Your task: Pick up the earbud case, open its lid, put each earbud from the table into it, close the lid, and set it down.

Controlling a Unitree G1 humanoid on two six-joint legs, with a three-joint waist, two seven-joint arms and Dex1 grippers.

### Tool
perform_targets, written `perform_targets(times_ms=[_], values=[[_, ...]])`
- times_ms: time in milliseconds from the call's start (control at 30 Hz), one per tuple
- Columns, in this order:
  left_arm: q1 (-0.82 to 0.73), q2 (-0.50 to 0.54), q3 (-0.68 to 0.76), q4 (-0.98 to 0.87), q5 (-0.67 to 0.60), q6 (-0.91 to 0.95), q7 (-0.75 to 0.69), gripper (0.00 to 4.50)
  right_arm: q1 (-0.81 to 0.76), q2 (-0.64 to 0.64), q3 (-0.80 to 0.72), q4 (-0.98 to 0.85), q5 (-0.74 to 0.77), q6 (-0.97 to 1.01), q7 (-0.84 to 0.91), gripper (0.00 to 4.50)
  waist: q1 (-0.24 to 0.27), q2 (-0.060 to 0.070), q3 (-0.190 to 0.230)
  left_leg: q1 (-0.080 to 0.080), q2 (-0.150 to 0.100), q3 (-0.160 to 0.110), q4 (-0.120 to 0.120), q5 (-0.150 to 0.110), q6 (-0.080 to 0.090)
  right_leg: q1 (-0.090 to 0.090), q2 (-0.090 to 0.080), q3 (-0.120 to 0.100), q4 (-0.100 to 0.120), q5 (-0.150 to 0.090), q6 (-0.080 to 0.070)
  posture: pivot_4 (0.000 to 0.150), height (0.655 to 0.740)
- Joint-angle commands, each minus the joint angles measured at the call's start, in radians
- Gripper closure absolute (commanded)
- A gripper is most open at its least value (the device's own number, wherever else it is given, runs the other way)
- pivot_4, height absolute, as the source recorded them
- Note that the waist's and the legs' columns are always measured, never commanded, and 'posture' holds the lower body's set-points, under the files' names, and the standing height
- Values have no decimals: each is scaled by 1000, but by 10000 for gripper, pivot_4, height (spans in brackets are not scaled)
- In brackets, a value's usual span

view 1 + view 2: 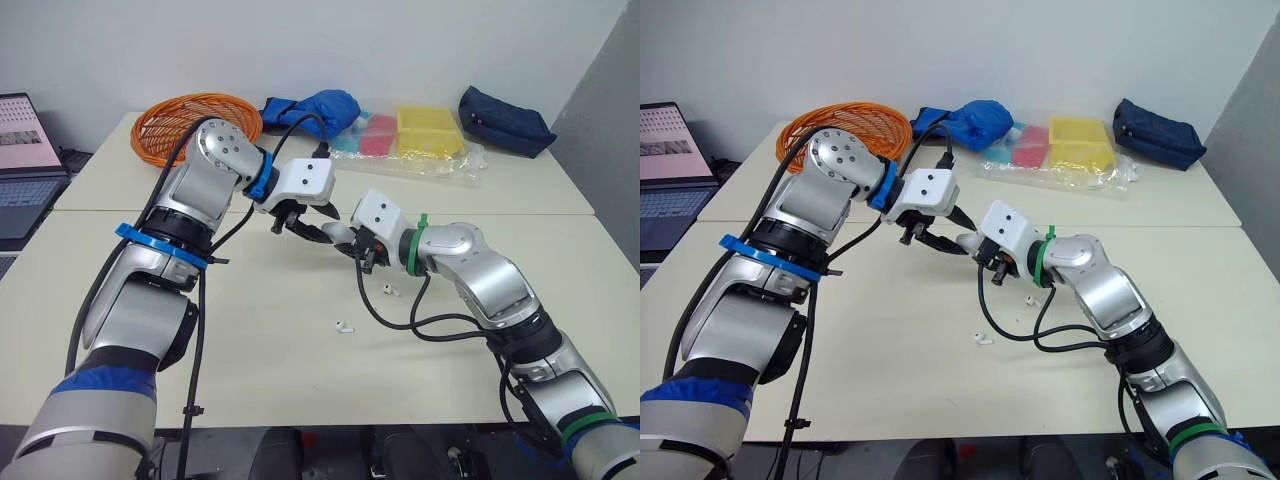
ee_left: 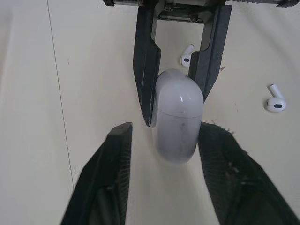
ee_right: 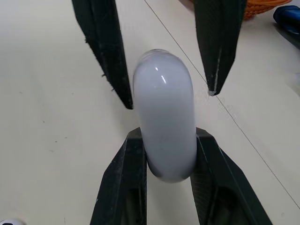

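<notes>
Earbud case [image 3: 164, 126] held mid-frame, over the bench [image 1: 250, 350].
Right fingers [image 3: 126, 178] pinch it; its long axis points toward the left fingers [image 2: 112, 168], spread apart beside it.

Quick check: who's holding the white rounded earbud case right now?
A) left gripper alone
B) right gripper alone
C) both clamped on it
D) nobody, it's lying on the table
B: the right gripper is shut on the white rounded earbud case, with a finger pressed on each side. The left gripper stands open around the case's other end, with a clear gap beside one finger.
</notes>
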Motion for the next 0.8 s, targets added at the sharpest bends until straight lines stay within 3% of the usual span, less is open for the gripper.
perform_targets(times_ms=[33,67,100,800], values=[[-13,9,22,-32,-1,11,-5,33413,-33,7,-30,-33,6,-1,0,36626,0,0,0,0,0,0,0,0,0,0,0,0,0,0,0,1500,7400],[-14,9,23,-33,0,15,-4,37020,-33,7,-31,-32,5,-1,0,36626,0,0,0,0,0,0,0,0,0,0,0,0,0,0,0,1500,7400],[-14,8,23,-33,1,17,-3,37556,-35,7,-33,-32,5,0,-1,36626,0,0,0,0,0,0,0,0,0,0,0,0,0,0,0,1500,7400],[12,8,19,-57,-1,32,-6,37556,-48,9,-45,-38,5,11,-2,36626,0,0,0,0,0,0,0,0,0,0,0,0,0,0,0,1500,7400]])
